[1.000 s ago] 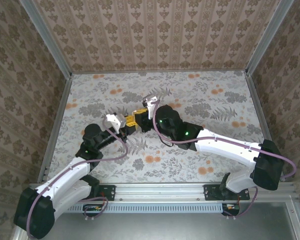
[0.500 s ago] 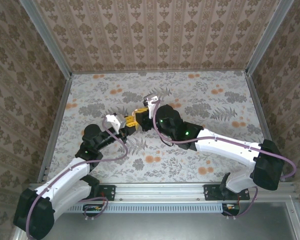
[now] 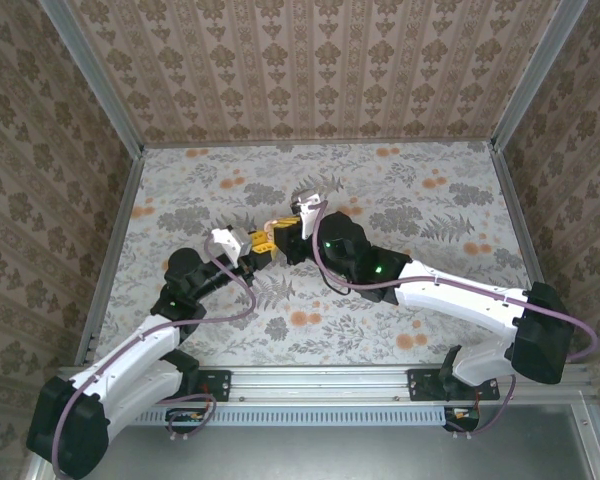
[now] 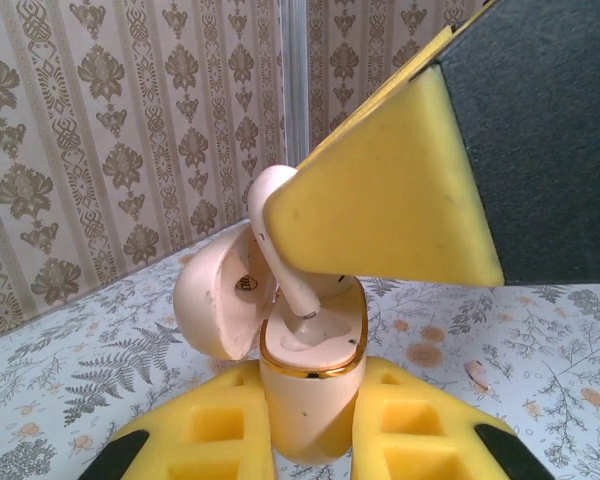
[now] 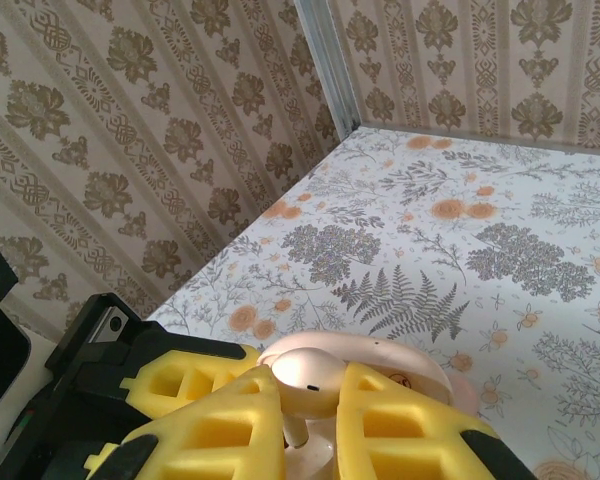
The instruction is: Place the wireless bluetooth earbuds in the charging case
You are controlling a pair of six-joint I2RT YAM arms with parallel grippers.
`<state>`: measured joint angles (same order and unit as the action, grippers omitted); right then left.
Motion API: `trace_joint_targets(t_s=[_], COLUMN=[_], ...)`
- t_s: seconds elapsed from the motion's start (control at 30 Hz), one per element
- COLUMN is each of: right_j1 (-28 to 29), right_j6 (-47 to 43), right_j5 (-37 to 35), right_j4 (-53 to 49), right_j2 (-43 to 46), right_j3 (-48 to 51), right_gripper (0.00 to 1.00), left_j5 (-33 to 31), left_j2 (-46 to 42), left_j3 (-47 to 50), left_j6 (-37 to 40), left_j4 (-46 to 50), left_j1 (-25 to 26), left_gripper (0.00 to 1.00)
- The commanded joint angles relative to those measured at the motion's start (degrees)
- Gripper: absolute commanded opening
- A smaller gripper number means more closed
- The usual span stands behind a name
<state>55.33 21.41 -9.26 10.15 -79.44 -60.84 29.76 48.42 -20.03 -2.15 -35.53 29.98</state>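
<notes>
Right gripper (image 5: 310, 395): I see its yellow pads pinched on one earbud (image 5: 302, 372), bulb up, stem pointing down. The stem's tip is just inside the mouth of the charging case (image 4: 308, 400); I cannot tell if it touches the socket. The case stands upright, its lid (image 4: 215, 300) swung open to the left in the left wrist view. Left gripper (image 4: 310, 445): clamped on the case body from both sides. I note both arms meeting near the middle of the floral table (image 3: 430, 200).

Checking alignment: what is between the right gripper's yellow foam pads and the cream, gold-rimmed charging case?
The cream earbud, stem pointing down into the charging case, in the left wrist view.
</notes>
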Motion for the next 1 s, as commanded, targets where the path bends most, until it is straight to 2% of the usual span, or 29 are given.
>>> trace_joint_targets(t_s=[0.0,0.5,0.97], right_j1=[0.44,0.74,0.86], right_j6=[0.89,1.56,-0.38], right_j5=[1.0,2.4,-2.75], right_j4=[1.01,2.95,-0.28], right_j2=[1.14,-2.87,-1.56], right_j3=[0.54,0.13,1.77], right_gripper=[0.14,0.14,0.13], left_j5=[-0.43,-0.84,-1.37], left_j2=[0.09,1.22,-0.73], left_j3=[-2.38,-2.56,-1.69], left_j6=[-1.34,-3.42,-4.09], left_j4=[-2.22,-4.35,-5.24], left_j1=[0.35,0.35,0.35], left_gripper=[0.0,0.0,0.0])
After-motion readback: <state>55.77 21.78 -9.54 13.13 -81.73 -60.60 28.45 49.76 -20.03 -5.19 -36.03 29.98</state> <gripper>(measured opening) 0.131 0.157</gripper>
